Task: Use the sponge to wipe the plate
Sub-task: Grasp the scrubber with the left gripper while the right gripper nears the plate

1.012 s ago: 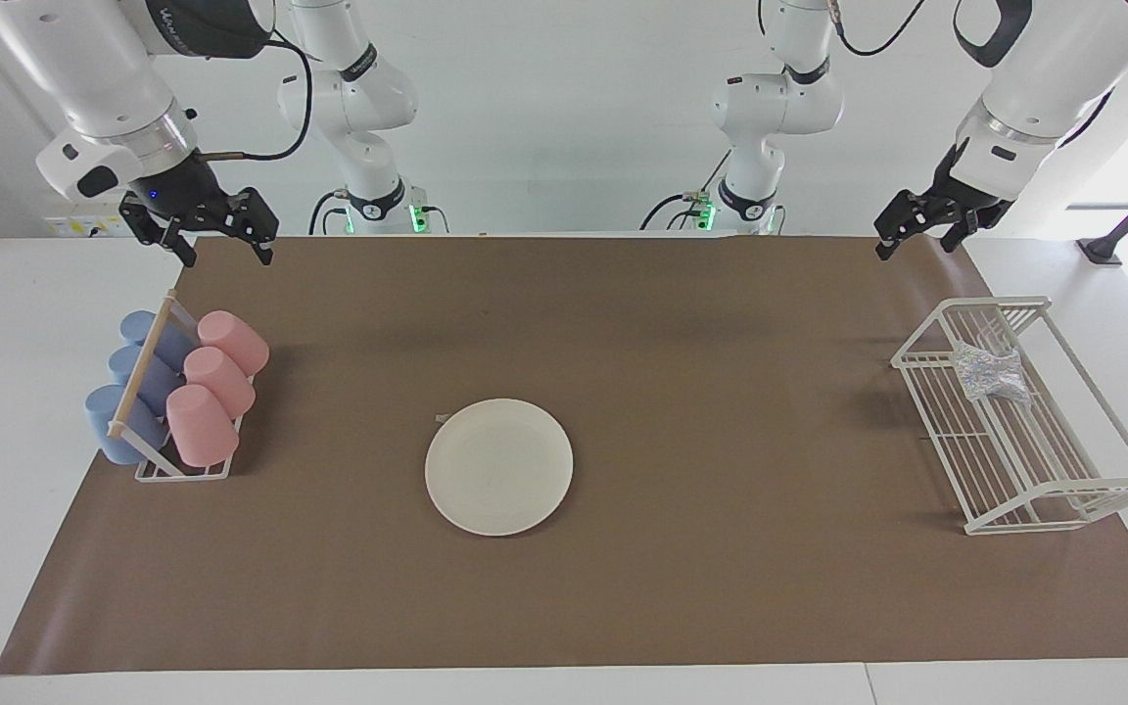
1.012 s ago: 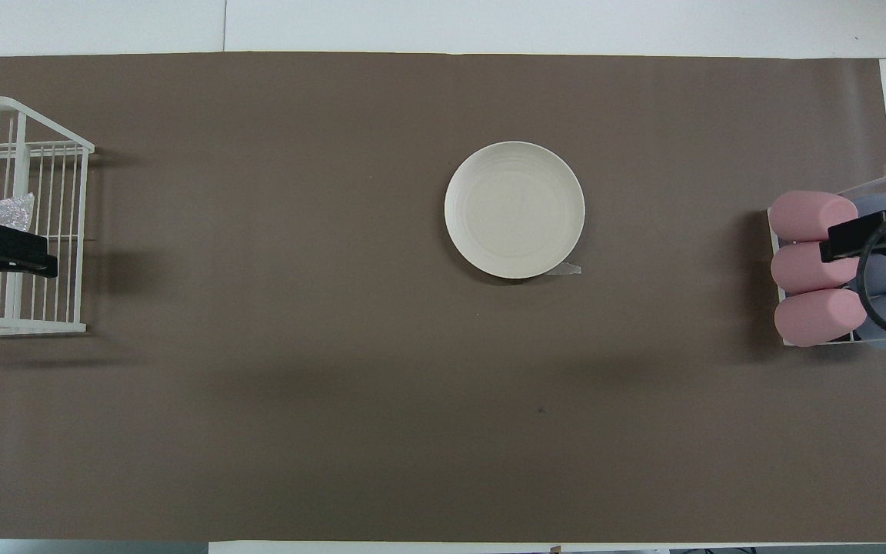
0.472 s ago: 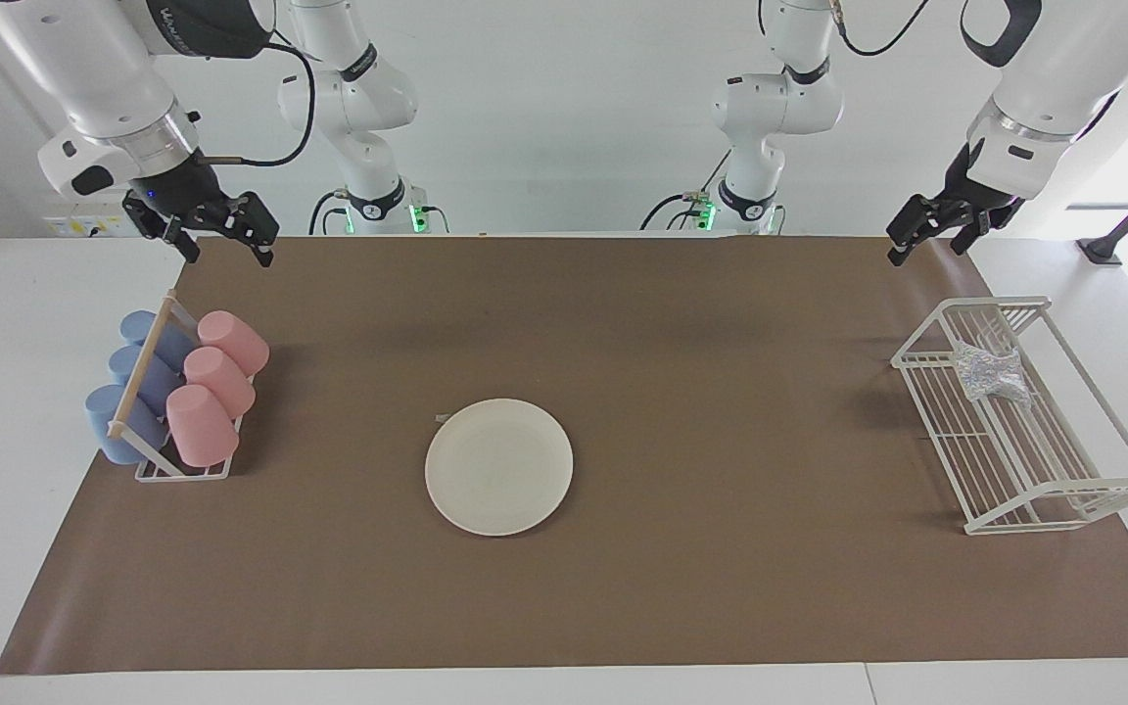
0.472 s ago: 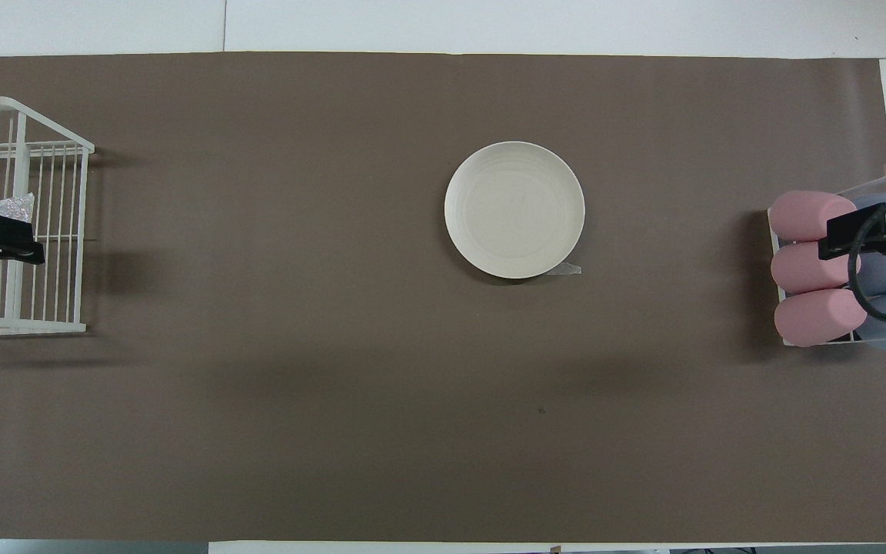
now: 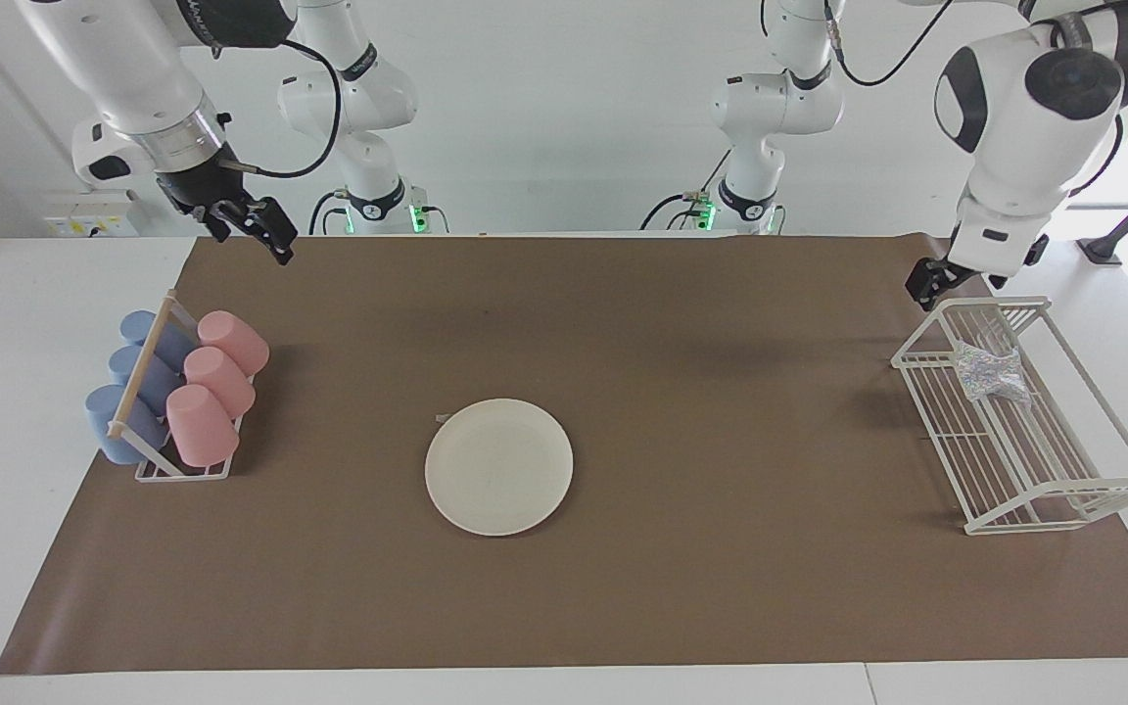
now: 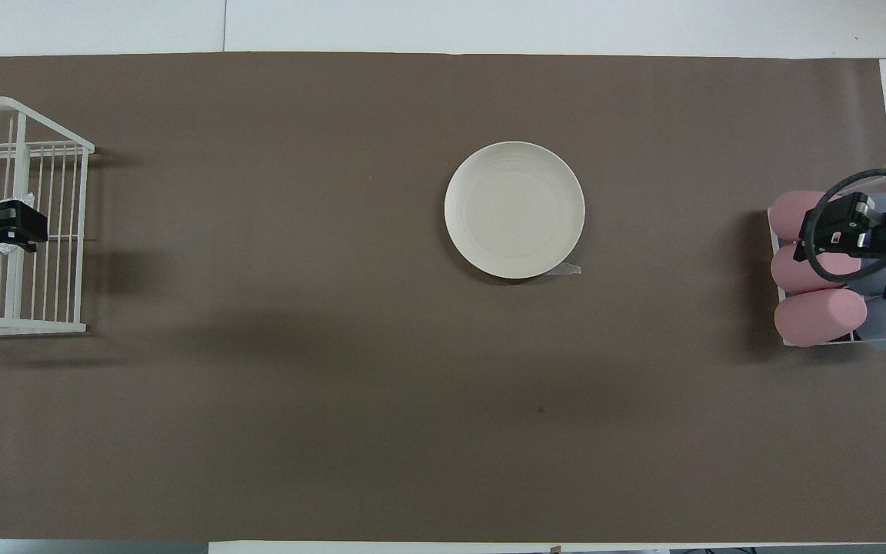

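Centrally, we see the cream plate (image 5: 498, 466) on the brown mat (image 5: 681, 587). Our left gripper (image 5: 926, 284) hangs spread and empty over the wire rack (image 5: 1063, 490) holding the sponge (image 5: 990, 371). Our right gripper (image 5: 265, 235), likewise spread and empty, waits raised near the rack of cups.

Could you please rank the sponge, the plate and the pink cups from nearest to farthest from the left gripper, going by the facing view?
From the left gripper:
1. The sponge, in the white wire rack at the left arm's end.
2. The plate, mid-table.
3. The pink cups, at the right arm's end.
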